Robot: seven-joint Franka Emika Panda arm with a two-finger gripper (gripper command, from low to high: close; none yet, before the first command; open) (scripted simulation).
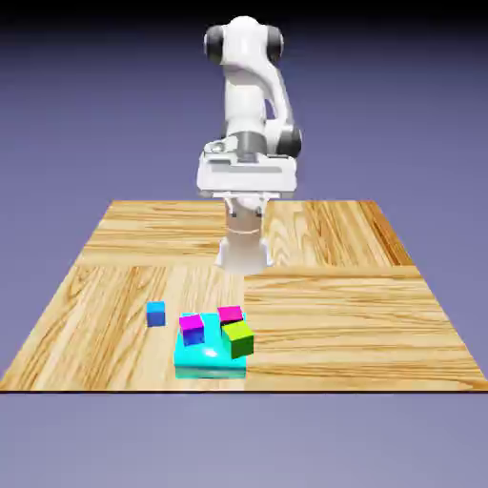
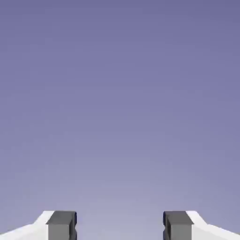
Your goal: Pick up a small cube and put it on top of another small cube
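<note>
On wood-grain counter: small blue cube, exterior view's left of pincer. Pincer wide apart, nothing held.

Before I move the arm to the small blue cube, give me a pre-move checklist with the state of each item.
1. Claw open: ok, its fingertips stand wide apart.
2. Claw empty: ok, only backdrop shows between the fingertips.
3. Blue cube standing apart from the other cubes: ok, it sits on bare wood to the exterior view's left.
4. Blue top face of the target cube in full view: ok, no other cube hides that cube.
5. Hand camera sees the blue cube: not ok, no cube shows there.
</note>
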